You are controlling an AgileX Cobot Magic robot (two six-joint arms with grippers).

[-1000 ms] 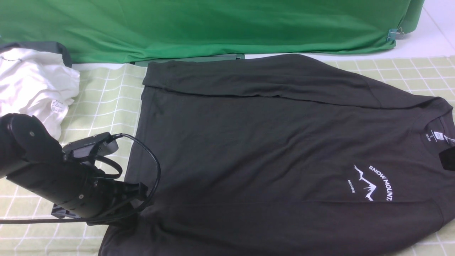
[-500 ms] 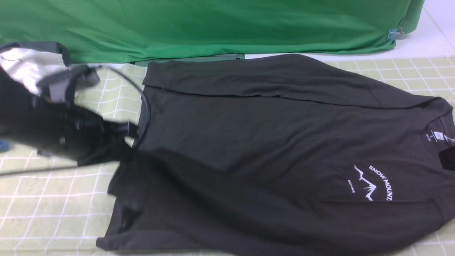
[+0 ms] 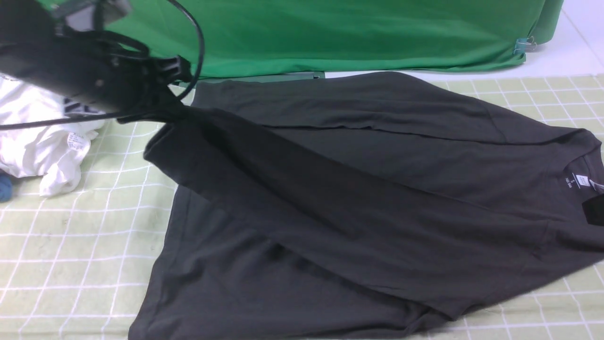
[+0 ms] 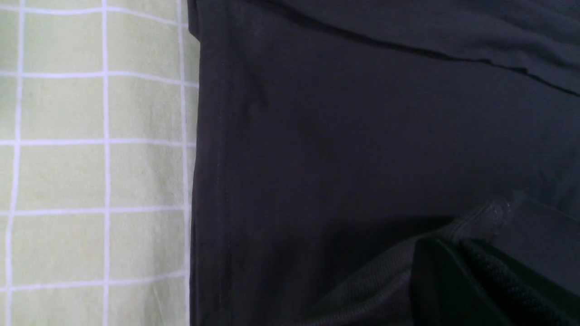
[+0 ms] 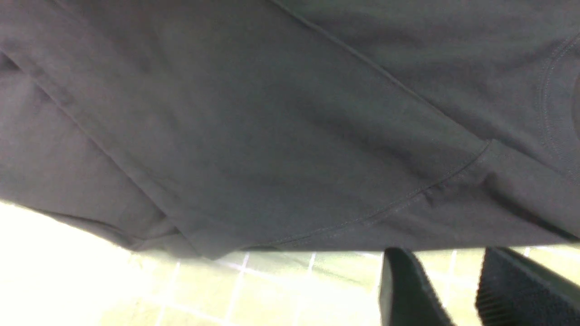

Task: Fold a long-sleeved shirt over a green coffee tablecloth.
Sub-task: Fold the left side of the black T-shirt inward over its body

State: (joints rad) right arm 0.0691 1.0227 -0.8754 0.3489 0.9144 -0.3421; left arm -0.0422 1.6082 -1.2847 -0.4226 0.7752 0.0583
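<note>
Where the checked tablecloth [image 3: 71, 245] lies nearest you, the black shirt [image 3: 358, 203] rests on it, long axis running left to right, hem [image 3: 163, 264] leftward, collar [image 3: 579, 174] rightward. Your right gripper [image 5: 446, 265] is spread, empty, above the shirt's edge. Farther back at left, your left gripper [image 3: 171, 105] pinches a raised flap of shirt.

The left end effector [image 3: 163, 101], high near the table's far left corner, pinches the long-sleeved shirt [image 3: 377, 198]. One fold stretches diagonally across its body on the green coffee tablecloth [image 3: 71, 245]. A white garment [image 3: 47, 141] lies at the left edge.
</note>
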